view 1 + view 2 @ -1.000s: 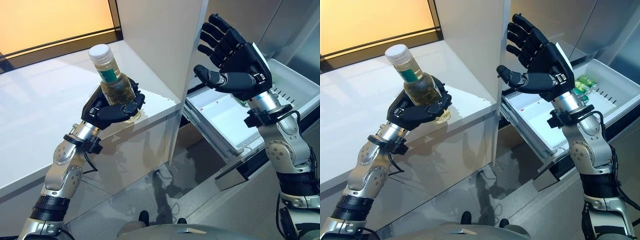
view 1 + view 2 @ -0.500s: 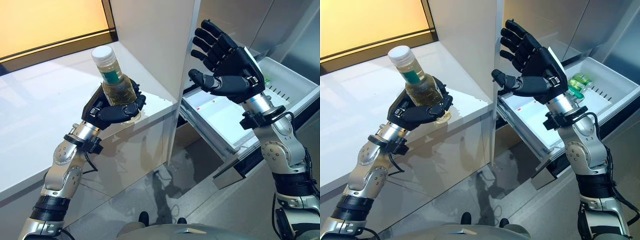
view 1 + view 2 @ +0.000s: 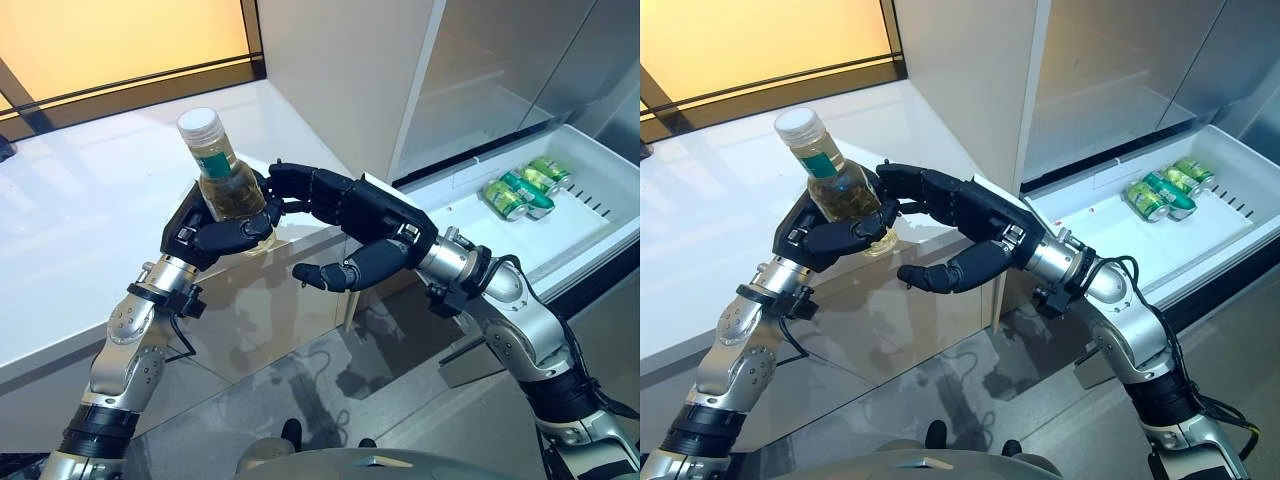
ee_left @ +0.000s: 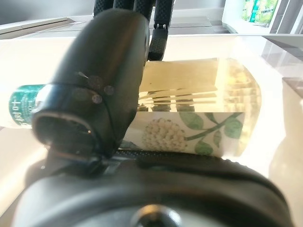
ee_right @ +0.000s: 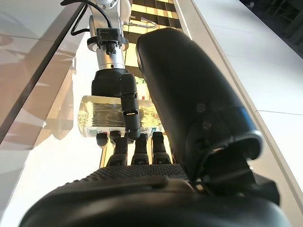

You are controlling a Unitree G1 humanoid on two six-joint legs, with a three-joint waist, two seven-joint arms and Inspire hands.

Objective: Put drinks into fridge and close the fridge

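Amber bottle (image 3: pixel 228 178) gripped by left hand (image 3: pixel 215 232); right hand (image 3: pixel 350 220) open, fingertips visible beside bottle.

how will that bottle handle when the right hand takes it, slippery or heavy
Probably heavy for its size: the bottle looks nearly full of pale liquid. Its clear, smooth wall may be slippery, so the right hand, fingers straight beside it, should wrap firmly. Likely stiff: it shows no dent under the left hand's curled grip.
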